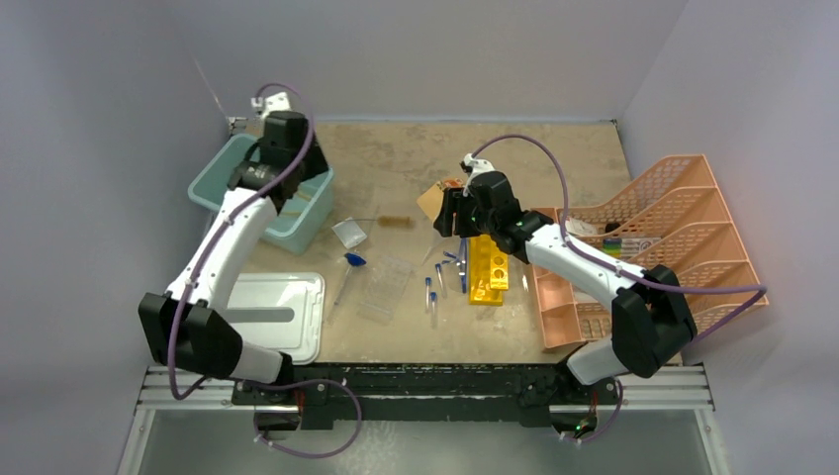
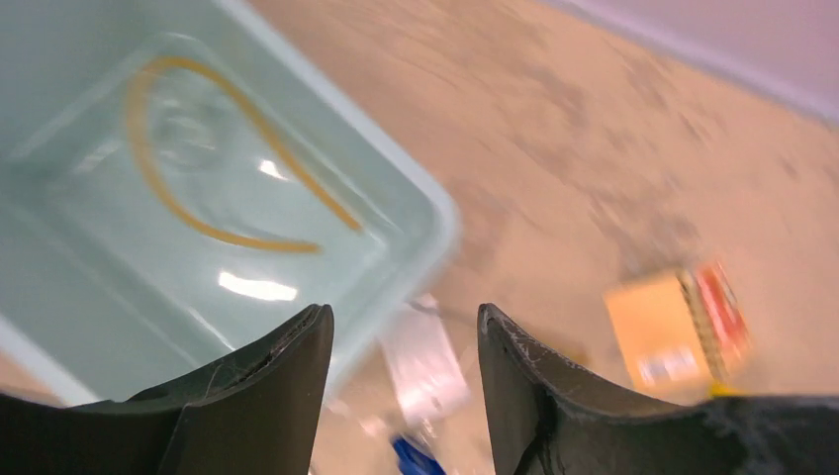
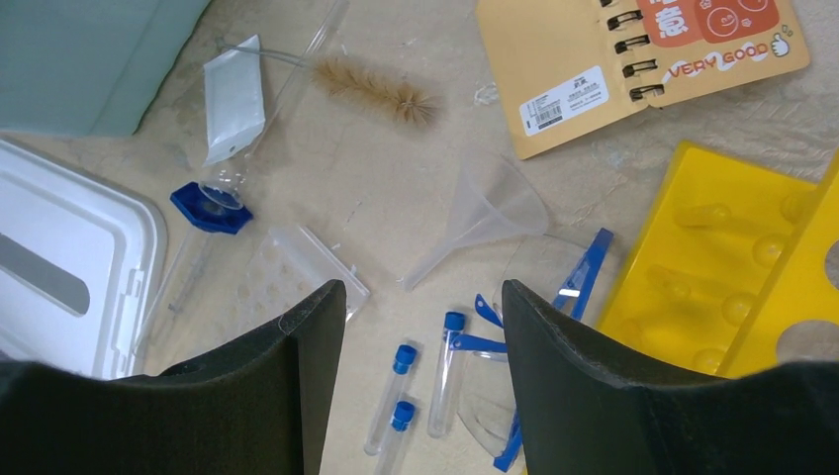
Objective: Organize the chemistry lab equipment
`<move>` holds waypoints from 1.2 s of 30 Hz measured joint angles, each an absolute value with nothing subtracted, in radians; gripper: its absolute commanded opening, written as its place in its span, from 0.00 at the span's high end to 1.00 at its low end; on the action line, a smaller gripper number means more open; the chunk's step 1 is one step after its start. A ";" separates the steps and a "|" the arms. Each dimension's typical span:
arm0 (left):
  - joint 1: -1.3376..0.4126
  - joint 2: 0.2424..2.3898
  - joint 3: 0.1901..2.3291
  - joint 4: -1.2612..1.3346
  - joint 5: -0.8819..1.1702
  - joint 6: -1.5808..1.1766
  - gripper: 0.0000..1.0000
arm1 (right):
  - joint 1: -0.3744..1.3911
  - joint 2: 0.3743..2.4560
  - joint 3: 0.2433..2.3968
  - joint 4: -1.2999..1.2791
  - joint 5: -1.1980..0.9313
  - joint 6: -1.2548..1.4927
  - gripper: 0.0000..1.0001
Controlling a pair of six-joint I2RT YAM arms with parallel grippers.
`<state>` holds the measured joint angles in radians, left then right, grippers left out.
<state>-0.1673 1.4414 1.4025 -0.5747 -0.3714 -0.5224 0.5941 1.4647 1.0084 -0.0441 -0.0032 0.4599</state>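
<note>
Both pairs of fingers stand apart, with nothing held between them.

The left gripper (image 2: 401,396) hangs by the teal bin (image 2: 99,267), whose corner lies just beyond the gap between its fingers. A yellow loop (image 2: 198,158) lies on the bin's floor. The small clear bag (image 2: 425,366) shows blurred in the gap between the fingers, and a notebook (image 2: 673,327) lies right of the right finger.

Under the right gripper (image 3: 420,297), a white lid (image 3: 59,267) lies well left of the left finger. The clear tube rack (image 3: 297,272) lies flat at that fingertip and is partly hidden by it. Beyond the fingertips the brush (image 3: 371,89) lies crosswise, its bristle head pointing right toward the notebook and its wire end at the bag. In the gap lies a clear funnel (image 3: 485,213), its stem pointing toward the left fingertip. Nearer in lie three tubes (image 3: 450,371), almost parallel. Their long axes run along the fingers, with the blue caps at the far ends. Right of the right finger lie two yellow racks (image 3: 712,257), touching.
</note>
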 measured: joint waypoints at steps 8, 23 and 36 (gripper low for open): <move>-0.424 1.327 1.244 -0.644 -0.263 -0.451 0.32 | 0.594 1.465 1.008 -0.039 -0.020 0.461 0.38; -0.571 1.381 0.900 -0.660 -0.363 -0.664 0.45 | 0.595 1.466 1.005 -0.039 -0.044 0.497 0.39; -0.571 1.517 0.798 -0.508 -0.350 -0.714 0.58 | 0.594 1.466 1.005 -0.039 -0.044 0.498 0.39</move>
<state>-0.5713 1.5166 0.7982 -0.5076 -0.3496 -0.7136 0.5941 1.4662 1.0054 -0.0387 -0.0437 0.4980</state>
